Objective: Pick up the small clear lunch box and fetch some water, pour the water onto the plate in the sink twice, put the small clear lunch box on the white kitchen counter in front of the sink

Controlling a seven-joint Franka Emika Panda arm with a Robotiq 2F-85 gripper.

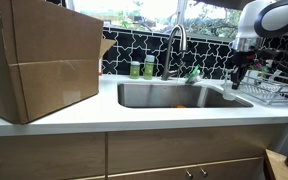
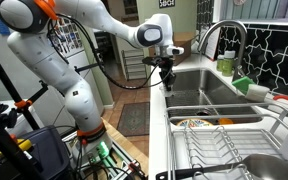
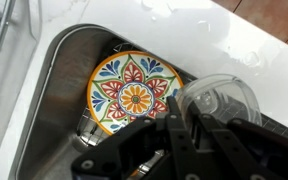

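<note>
We found the gripper w/ fingers drawn close onto the rim of the small clear lunch box, per wrist view. Tub was held aloft over the sink at its edge, just beside the patterned plate lying in the basin. White kitchen counter bordered the basin. Tub contents: could not tell. Dish rack stood nr the gripper in an exterior view.
</note>
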